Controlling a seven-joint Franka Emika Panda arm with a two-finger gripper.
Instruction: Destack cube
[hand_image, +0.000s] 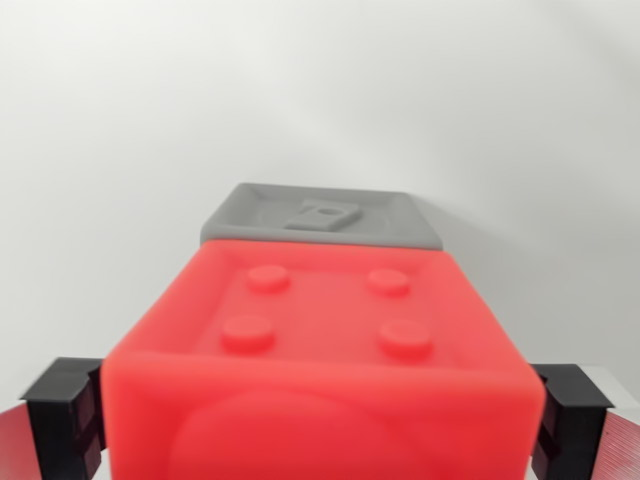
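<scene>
The gripper (322, 420) is open around the red cube (325, 365), its black fingers (68, 412) standing at the cube's two sides at the bottom of the wrist view. The cube (four round studs showing on its top face) is filling the foreground, partly hiding a grey cube (322, 216) just behind it, with a plain white surface (300, 90) lying beyond.

No readable text, label, brand or number showing anywhere.

Showing only raised marks: four round studs, like a die's four, standing on the top face of the red cube (325, 350), and an embossed angular figure, too blurred to read as a digit or letter, sitting on the top of the grey cube (325, 215) behind it.
</scene>
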